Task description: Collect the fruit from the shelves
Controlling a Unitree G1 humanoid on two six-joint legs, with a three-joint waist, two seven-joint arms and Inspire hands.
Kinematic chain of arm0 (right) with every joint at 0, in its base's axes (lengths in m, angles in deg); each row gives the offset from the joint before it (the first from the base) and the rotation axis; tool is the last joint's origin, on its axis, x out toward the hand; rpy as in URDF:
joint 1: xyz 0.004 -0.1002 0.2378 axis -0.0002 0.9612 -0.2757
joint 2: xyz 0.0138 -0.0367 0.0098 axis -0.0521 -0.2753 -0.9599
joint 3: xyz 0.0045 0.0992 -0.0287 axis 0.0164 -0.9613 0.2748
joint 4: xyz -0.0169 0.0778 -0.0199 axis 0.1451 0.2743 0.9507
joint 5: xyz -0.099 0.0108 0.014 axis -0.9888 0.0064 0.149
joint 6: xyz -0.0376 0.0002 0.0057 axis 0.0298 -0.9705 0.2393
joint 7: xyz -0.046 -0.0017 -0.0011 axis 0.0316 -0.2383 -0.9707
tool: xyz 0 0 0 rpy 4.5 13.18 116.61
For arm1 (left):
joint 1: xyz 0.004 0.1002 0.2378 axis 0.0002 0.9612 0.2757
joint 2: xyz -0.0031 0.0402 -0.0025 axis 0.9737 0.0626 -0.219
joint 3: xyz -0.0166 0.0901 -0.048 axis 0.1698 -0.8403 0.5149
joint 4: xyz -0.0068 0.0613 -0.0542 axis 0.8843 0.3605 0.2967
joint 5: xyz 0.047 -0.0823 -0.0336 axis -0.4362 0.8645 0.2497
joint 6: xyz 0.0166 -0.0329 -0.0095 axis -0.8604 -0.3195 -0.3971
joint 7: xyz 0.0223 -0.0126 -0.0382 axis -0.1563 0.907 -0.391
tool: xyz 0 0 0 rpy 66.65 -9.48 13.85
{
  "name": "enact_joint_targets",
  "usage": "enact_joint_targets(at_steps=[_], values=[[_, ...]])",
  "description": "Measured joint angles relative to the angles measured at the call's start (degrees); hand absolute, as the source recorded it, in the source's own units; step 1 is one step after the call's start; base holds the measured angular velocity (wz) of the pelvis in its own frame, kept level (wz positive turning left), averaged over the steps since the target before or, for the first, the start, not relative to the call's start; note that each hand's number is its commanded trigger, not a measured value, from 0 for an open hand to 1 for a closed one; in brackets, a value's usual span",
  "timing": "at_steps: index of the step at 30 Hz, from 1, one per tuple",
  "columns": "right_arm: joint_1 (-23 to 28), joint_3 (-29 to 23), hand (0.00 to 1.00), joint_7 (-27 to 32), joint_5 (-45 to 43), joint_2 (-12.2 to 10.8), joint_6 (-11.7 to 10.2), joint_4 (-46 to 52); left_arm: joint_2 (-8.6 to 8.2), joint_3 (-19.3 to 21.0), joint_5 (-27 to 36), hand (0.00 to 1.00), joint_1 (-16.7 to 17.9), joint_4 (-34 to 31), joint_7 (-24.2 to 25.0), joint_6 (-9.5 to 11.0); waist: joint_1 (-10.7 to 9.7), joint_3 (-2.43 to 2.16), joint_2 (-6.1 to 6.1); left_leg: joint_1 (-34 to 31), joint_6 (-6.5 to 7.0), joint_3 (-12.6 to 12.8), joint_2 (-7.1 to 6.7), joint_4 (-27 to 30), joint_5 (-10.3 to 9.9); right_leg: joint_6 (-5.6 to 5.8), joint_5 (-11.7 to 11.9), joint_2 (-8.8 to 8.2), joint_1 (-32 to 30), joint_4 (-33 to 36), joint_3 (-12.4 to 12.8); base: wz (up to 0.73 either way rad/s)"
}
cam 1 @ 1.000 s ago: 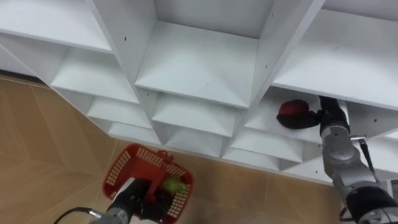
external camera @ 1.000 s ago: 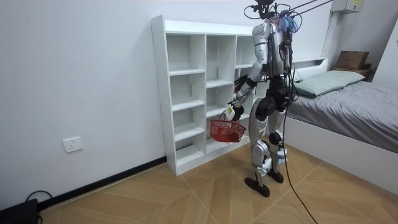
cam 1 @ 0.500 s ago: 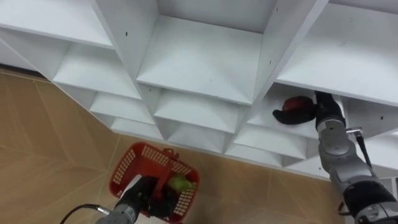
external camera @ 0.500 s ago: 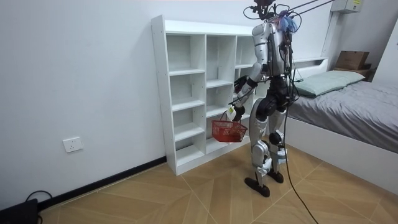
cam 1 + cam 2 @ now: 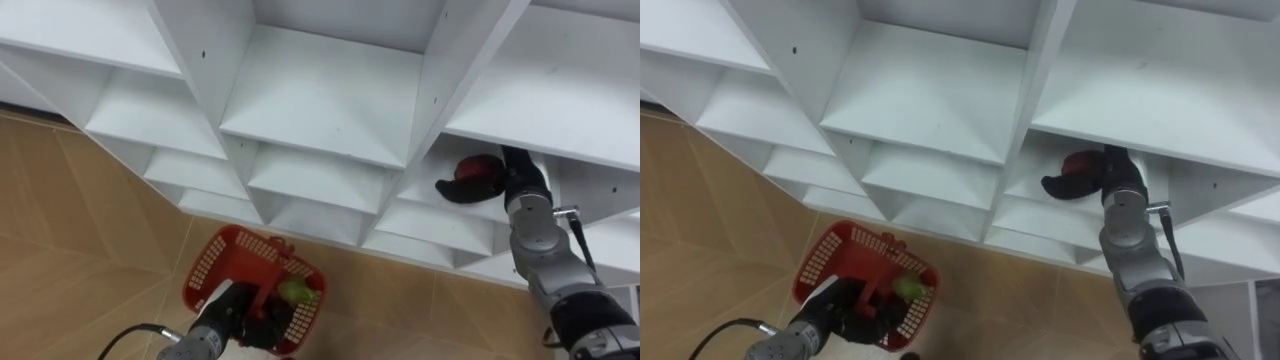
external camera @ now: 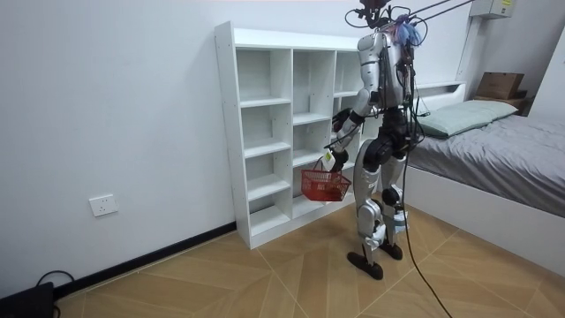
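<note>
A red fruit (image 5: 478, 168) lies in a compartment of the white closet (image 5: 320, 100), on my right side. My right hand (image 5: 512, 178) reaches into that compartment, and its dark fingers (image 5: 453, 190) are open round the fruit from below. Low on my left hangs a red plastic basket (image 5: 222, 262) with a green fruit (image 5: 293, 292) inside. My left hand (image 5: 232, 312) is shut on the basket's handle. In the room view I stand close in front of the closet (image 6: 265, 132), the basket (image 6: 323, 185) hanging at thigh height.
The closet's other compartments near me are bare white shelves with upright dividers. Wooden floor (image 5: 70, 230) lies below and to the left. A bed (image 6: 494, 132) stands behind me at the room view's right.
My right hand's fingers are still open round the red fruit, now partly covering it. The basket has shifted a little to the right in the eye view.
</note>
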Motion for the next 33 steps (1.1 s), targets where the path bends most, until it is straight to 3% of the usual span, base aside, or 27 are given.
enact_joint_targets(at_steps=[18,33], values=[[0.1,0.3,0.0,0.0,-0.3,0.0,0.0,-0.3,-0.01,0.0,0.0,1.0,-0.1,0.0,0.0,0.0,-0.3,0.1,-0.02,-0.2,0.0,0.2,0.0,0.0,0.0,0.0,0.0,-0.01,-0.2,0.0,-0.1,0.0],[0.1,0.1,0.0,-0.7,-10.6,0.0,-1.1,-2.1,0.19,0.5,1.1,1.0,-0.7,-0.1,-0.5,0.6,-1.1,0.04,0.02,-0.4,0.0,0.0,0.0,0.1,0.0,-0.01,0.0,-0.01,-0.4,-0.1,0.0,0.0]])
